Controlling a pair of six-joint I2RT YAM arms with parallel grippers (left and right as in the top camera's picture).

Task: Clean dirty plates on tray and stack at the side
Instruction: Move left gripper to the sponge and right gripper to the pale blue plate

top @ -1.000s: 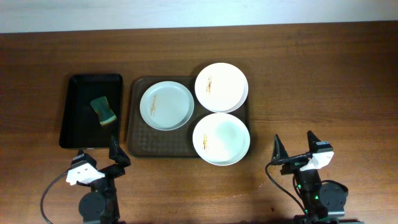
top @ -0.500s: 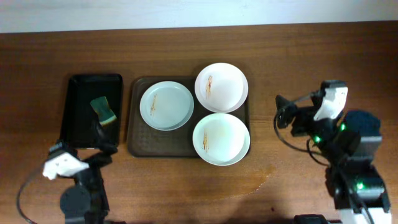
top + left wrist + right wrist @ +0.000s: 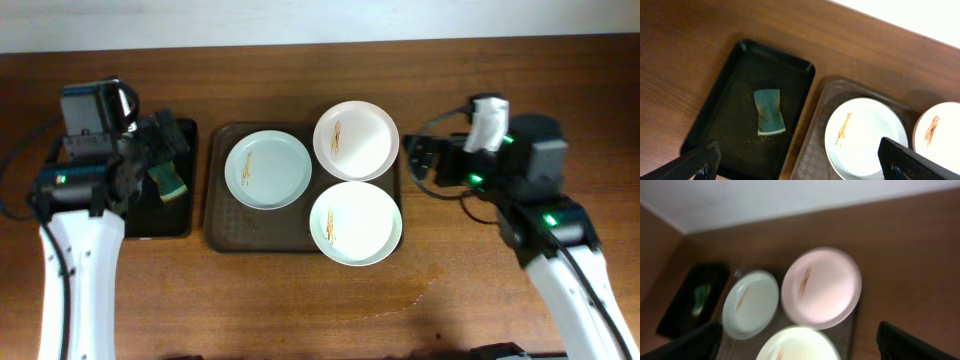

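Across the middle of the wooden table (image 3: pixel 500 80), somewhat nearer its far edge than its near one, lies the brown tray (image 3: pixel 222 228). Just beside it, toward the left edge, sits a narrower black tray (image 3: pixel 160 218). Three white dishes marked with orange-brown smears rest on the brown tray. The left plate (image 3: pixel 268 170) lies flat in its far-left part. The far plate (image 3: pixel 356 140) covers the far-right corner, and the near plate (image 3: pixel 355 222) the near-right corner; both overhang the rim. A green sponge (image 3: pixel 168 182) lies in the black tray.

The left gripper (image 3: pixel 799 155) hangs above the far end of the black tray, fingers spread wide and empty, with the left plate apart from it toward the table's middle. The right gripper (image 3: pixel 800 335) hangs over bare wood just right of the brown tray, also wide open and empty, near the far plate but clear of it.
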